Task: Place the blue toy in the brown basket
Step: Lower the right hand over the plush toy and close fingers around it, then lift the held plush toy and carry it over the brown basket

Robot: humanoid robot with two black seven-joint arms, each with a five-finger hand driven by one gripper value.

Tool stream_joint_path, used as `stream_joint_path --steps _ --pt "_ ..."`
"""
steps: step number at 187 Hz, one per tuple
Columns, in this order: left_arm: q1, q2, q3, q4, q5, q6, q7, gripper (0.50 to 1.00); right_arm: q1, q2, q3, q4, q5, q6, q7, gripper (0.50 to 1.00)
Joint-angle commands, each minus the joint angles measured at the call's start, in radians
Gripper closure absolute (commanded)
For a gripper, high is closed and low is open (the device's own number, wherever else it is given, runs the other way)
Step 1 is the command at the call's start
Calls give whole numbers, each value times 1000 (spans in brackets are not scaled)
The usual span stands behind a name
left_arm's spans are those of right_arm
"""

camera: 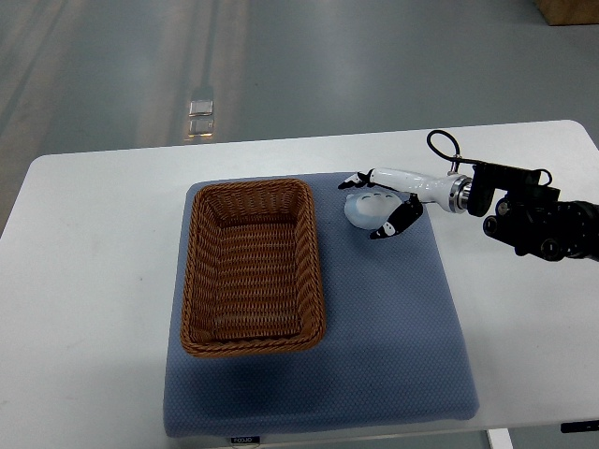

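Note:
A pale blue round toy (363,210) lies on the blue mat (393,318), to the right of the brown wicker basket (251,266). The basket holds nothing. My right hand (372,204) reaches in from the right edge and sits over the toy. Its white, black-tipped fingers (398,221) curl around the toy's top and right side. The toy rests on the mat. The left arm does not show.
The mat lies on a white table (94,281). My right arm's black wrist and cable (524,210) stretch over the table's right side. A cardboard box corner (569,9) stands on the floor at the top right.

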Motion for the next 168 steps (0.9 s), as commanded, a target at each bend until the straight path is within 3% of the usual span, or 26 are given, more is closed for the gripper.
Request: stream_joint_path --steps 1,31,47,54,69,129,168 --pt "-1 0 -1 1 0 1 0 500 -5 22 -9 -40 -17 -17 1 660" --pt "-1 0 -1 1 0 1 0 500 -8 28 -10 -59 -55 -29 1 752" --pt "-1 0 -1 1 0 -1 0 500 -8 27 -16 -59 -57 -29 1 844" --pt "-1 0 1 1 0 1 0 500 -8 24 -18 -59 -57 -29 1 918" --pt "-1 0 -1 1 0 1 0 500 -3 21 -16 -59 -57 -30 1 1000" --pt "-1 0 -1 1 0 1 0 500 112 11 2 -8 -37 -46 2 1000" --pt "1 0 -1 1 0 1 0 500 224 64 -1 45 -19 -26 7 1000"
